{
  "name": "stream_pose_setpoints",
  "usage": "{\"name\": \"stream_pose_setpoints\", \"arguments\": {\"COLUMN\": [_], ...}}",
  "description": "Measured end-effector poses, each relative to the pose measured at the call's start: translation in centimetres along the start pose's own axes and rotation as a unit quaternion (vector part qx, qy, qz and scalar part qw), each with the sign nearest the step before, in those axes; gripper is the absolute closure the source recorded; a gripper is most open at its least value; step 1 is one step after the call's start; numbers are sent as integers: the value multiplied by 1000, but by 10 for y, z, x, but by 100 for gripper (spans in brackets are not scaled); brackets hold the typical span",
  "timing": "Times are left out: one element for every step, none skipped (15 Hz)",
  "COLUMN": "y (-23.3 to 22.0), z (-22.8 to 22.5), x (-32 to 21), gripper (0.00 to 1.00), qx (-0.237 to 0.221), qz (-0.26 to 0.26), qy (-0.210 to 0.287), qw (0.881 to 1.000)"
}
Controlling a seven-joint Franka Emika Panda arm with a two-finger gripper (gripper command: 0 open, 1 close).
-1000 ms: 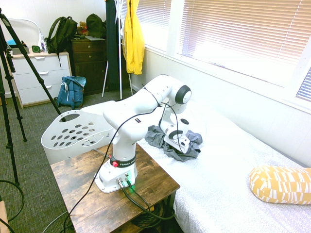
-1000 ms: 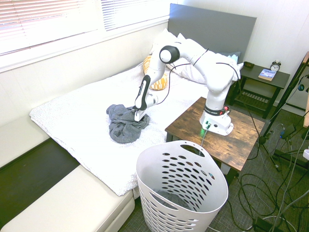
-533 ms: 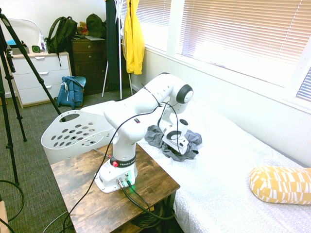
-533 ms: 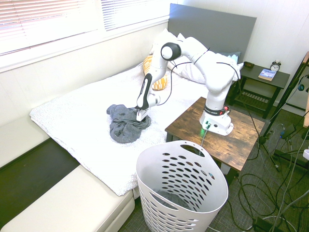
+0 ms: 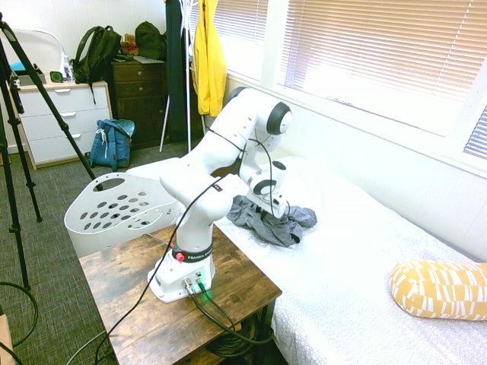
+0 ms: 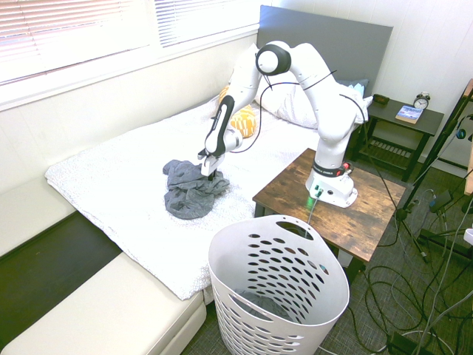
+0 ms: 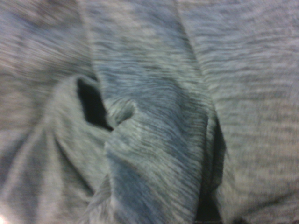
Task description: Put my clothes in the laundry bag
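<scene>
Clothes (image 6: 188,191) lie bunched on the bed (image 6: 118,185), left of centre. Gripper (image 6: 209,167) jaws pinch a top fold. Soft, light, limp fabric; likely drapes and trails. Basket (image 6: 277,296) stands lower right.

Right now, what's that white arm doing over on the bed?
It is picking up laundry. The white arm's claw is pinched shut on the top of a dark grey garment lying on the white bed, and the cloth is drawn up into a peak beneath it while most of it rests crumpled on the bedspread. The white laundry basket with oval holes stands on the floor beside the bed, next to the wooden side table that carries the arm. The garment is not in the basket yet.
</scene>
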State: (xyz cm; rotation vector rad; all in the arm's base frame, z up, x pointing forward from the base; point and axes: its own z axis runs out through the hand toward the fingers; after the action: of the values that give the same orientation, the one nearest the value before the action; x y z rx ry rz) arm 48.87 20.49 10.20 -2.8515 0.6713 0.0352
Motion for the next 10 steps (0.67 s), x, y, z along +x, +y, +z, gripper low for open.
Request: {"name": "stream_pose_setpoints", "arguments": {"y": [-22, -43, -65, -87, -107, -127, -144, -159, -169, -176], "z": [-21, -41, -61, -81, -100, -121, -145, -171, -200, -232], "x": [-15, -35, -59, -89, -122, -159, -199, -240, -282, -325], "gripper": [100, 100, 100, 100, 100, 100, 100, 100, 100, 100], "qx": [2, 3, 3, -1, -4, -7, -8, -7, -6, -5], "qz": [-2, -7, -19, -33, -46, -60, -73, -85, -98, -114], "qy": [1, 1, 3, 7, 11, 15, 16, 16, 15, 16], "qw": [1000, 1000, 1000, 999, 999, 998, 997, 996, 995, 993]}}
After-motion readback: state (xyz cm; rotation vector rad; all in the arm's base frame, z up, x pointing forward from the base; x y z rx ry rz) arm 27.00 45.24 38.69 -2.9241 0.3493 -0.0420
